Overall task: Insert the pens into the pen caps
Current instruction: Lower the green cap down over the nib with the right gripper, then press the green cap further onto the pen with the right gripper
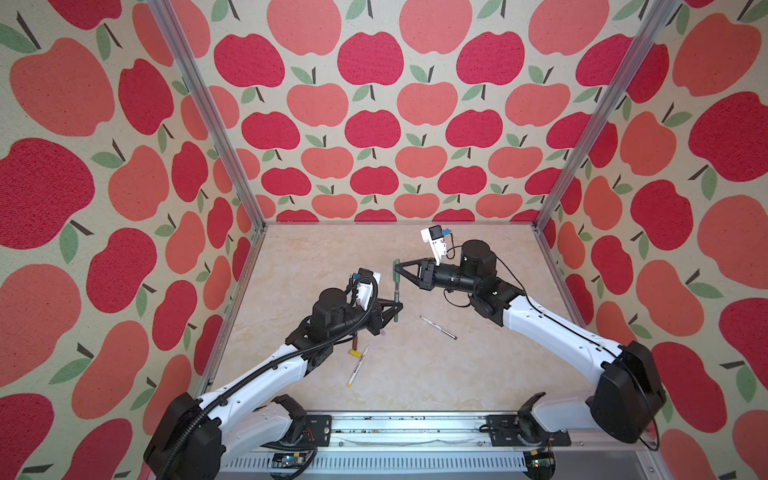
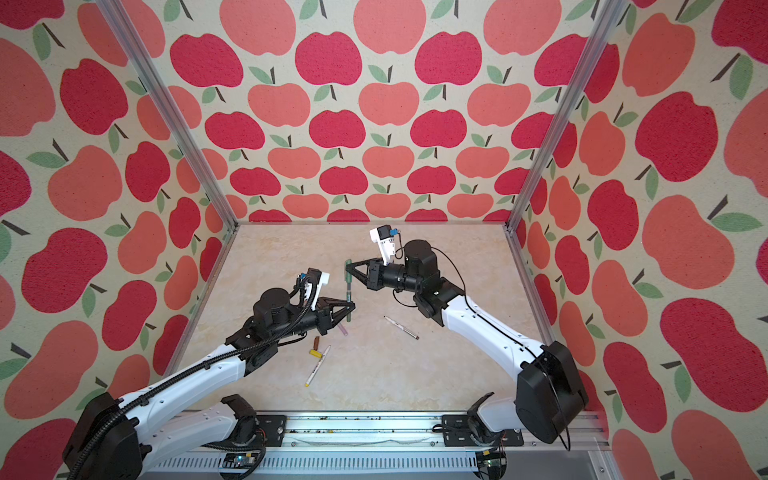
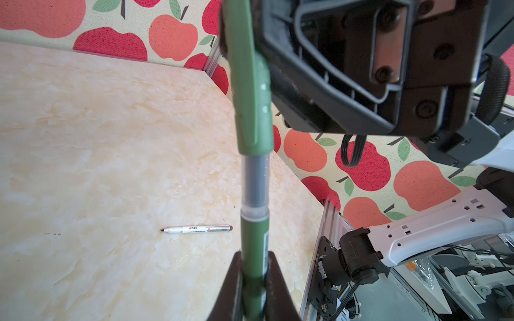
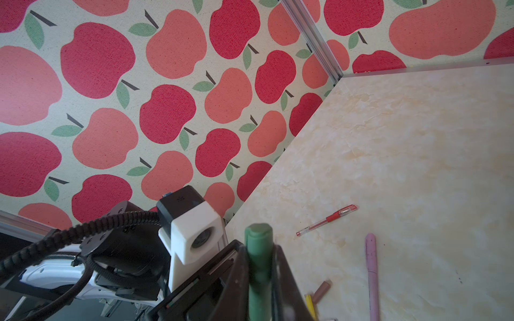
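A dark green pen (image 1: 397, 301) (image 3: 254, 241) hangs upright above the table between both arms. My left gripper (image 1: 397, 311) (image 3: 253, 278) is shut on its lower barrel. My right gripper (image 1: 398, 272) (image 4: 259, 278) is shut on the dark green cap (image 1: 397, 268) (image 4: 258, 250) at the pen's upper end. The pen's front end sits in the cap (image 3: 250, 83), with a grey stretch of barrel showing below the cap's rim. In the right wrist view a red pen (image 4: 326, 220) and a lilac pen (image 4: 372, 275) lie on the table.
A white pen with brown print (image 1: 438, 327) (image 3: 197, 229) lies right of centre. Under the left arm lie a white pen with yellow print (image 1: 358, 365), a yellow cap (image 1: 354, 354) (image 4: 310, 304) and a brown cap (image 2: 316, 343) (image 4: 322, 290). Apple-patterned walls enclose the table.
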{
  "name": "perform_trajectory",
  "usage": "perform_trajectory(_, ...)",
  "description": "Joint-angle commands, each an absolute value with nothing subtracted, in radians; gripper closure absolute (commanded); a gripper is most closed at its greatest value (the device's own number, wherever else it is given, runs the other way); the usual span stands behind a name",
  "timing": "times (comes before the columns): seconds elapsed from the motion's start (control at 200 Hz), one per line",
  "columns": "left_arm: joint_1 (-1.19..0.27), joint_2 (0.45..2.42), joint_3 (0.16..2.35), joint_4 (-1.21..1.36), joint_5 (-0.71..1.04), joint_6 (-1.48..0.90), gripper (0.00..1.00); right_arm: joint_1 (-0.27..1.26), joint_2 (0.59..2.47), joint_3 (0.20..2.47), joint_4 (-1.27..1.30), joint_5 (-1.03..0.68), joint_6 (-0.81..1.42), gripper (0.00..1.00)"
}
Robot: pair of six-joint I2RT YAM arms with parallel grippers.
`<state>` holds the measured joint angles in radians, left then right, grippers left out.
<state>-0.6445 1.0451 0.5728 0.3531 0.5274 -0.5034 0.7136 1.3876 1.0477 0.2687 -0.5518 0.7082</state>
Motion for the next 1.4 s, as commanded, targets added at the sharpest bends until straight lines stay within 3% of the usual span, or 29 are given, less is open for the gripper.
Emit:
perform_trajectory(0.0, -0.643, 1.032, 0.572, 0.380, 0.512, -0.484, 1.00, 0.723, 1.376, 1.039, 0.260, -0.567, 0.719, 1.00)
perform_trajectory(0.68, -0.609, 1.043, 0.631, 0.385, 0.457, -0.439, 1.00, 0.754, 1.336, 0.960, 0.141, -0.536, 0.645, 1.00)
perform_trajectory(1.396, -0.500, 1.083, 0.813, 0.407, 0.577, -0.311, 1.00, 0.834, 1.374, 0.921, 0.033, -0.480, 0.564, 1.00)
